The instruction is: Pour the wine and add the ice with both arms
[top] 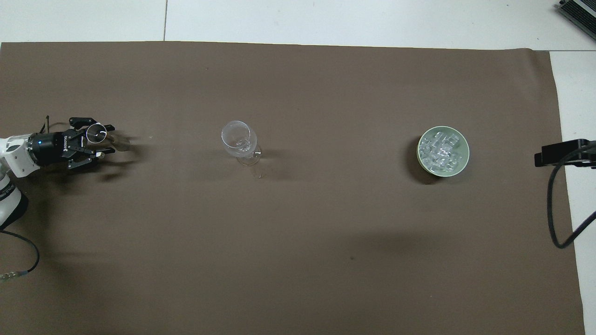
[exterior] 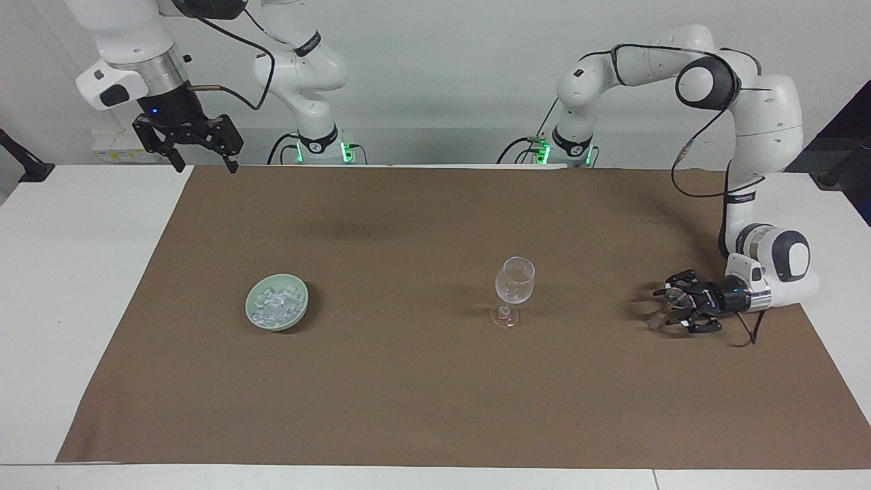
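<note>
The left hand [exterior: 670, 307] lies low and level over the left arm's end of the counter [exterior: 61, 286], pointing along the brown mat [exterior: 435, 395] toward the right arm's end. A small clear vessel [exterior: 668, 301] stands upright right in the hand's mouth, its round rim showing from above between the two black tips. So the vessel's long axis runs straight up, across the hand's level reach, which makes this a side-on grasp. I cannot tell whether the hand has pinched the vessel or only brackets it.

The coming move turns on what lies ahead of that hand. The wine glass [exterior: 514, 280] stands upright well apart from it, almost straight along the line it points. I judge a lift and a carry along that line would bring the vessel over the glass's mouth for the pour.

The ice [exterior: 275, 304] sits heaped in a pale green bowl [exterior: 272, 327], farther along the same line and well apart from the glass. The left hand is far from it. The right hand [exterior: 207, 165] is the nearer one, so the ice is its job. It waits raised over the mat at its own end, jaws spread wide and holding nothing, with the bowl below it and about as far out from the robots
</note>
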{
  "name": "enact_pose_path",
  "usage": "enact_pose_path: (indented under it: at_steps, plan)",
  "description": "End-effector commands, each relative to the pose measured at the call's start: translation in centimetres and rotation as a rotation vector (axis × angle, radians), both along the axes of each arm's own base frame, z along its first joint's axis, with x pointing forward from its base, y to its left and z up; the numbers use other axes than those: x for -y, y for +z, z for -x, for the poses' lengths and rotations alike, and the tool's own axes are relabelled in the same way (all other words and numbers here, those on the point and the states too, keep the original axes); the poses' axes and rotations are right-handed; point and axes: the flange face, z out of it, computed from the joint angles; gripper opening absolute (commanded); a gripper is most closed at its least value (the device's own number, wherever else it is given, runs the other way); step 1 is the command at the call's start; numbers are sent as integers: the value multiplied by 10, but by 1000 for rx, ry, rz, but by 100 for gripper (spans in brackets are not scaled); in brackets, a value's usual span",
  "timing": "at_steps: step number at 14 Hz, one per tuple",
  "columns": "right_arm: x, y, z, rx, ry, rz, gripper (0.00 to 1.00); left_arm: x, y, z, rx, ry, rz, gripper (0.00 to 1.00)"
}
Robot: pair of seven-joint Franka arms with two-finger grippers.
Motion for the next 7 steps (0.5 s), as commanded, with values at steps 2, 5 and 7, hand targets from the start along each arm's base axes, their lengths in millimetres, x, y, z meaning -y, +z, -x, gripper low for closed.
enact_pose_path:
  at_steps: [2, 5, 7]
  plan:
    - [3, 1, 0, 7, 23, 4, 100, -4, -4, 4, 20, 10, 38, 41]
    - [3, 1, 0, 7, 23, 4, 100, -3, -6, 4, 34, 10, 39, 38]
    - [3, 1, 0, 7, 23, 4, 100, -6, -5, 4, 35, 13, 38, 31]
